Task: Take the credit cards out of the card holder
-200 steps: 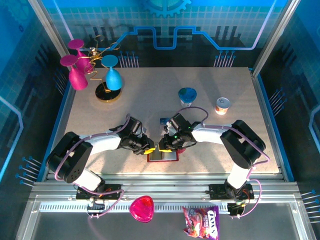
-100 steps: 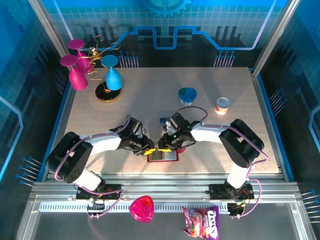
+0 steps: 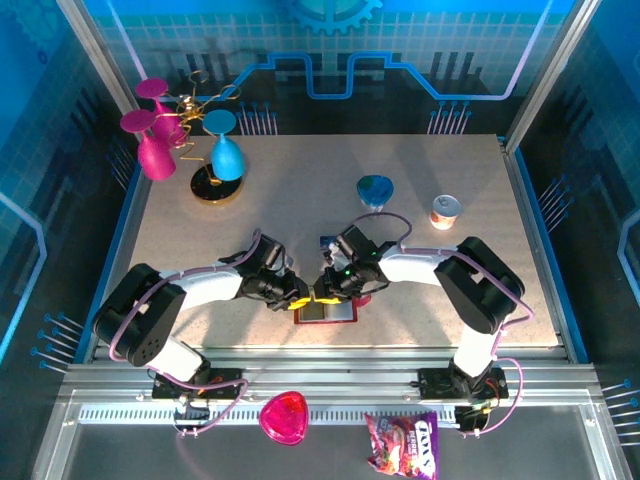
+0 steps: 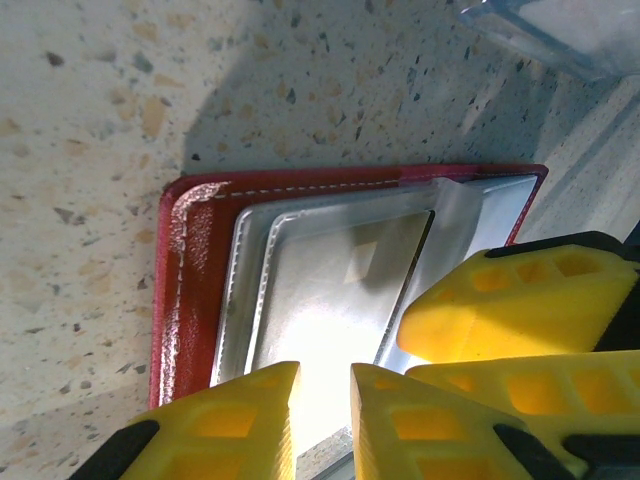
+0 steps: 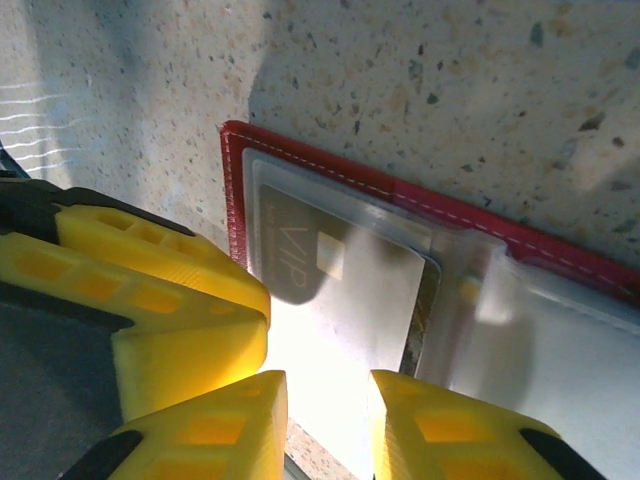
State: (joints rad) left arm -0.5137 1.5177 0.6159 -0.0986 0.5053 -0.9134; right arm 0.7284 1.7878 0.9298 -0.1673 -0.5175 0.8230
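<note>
The card holder (image 3: 326, 312) lies open near the table's front edge, dark red with clear pockets (image 4: 190, 290) (image 5: 236, 190). A pale card (image 5: 340, 290) marked VIP, with a chip, sits in a pocket under strong glare; it also shows in the left wrist view (image 4: 340, 280). My left gripper (image 3: 302, 298) (image 4: 325, 375) hangs low over the holder's left part, its jaws a narrow gap apart with nothing between them. My right gripper (image 3: 325, 290) (image 5: 328, 385) faces it over the same card, jaws slightly apart above the card's face. A blue card (image 3: 327, 243) shows just behind the right wrist.
A blue bowl (image 3: 375, 190) and a small can (image 3: 445, 211) stand at the back right. Pink and blue glasses hang on a gold rack (image 3: 210, 185) at the back left. A clear plastic corner (image 4: 560, 30) lies beyond the holder. A pink heart (image 3: 284, 417) and a candy bag (image 3: 402, 445) rest on the front ledge.
The right arm has edged slightly left toward the left gripper. The card holder and the left arm have stayed put.
</note>
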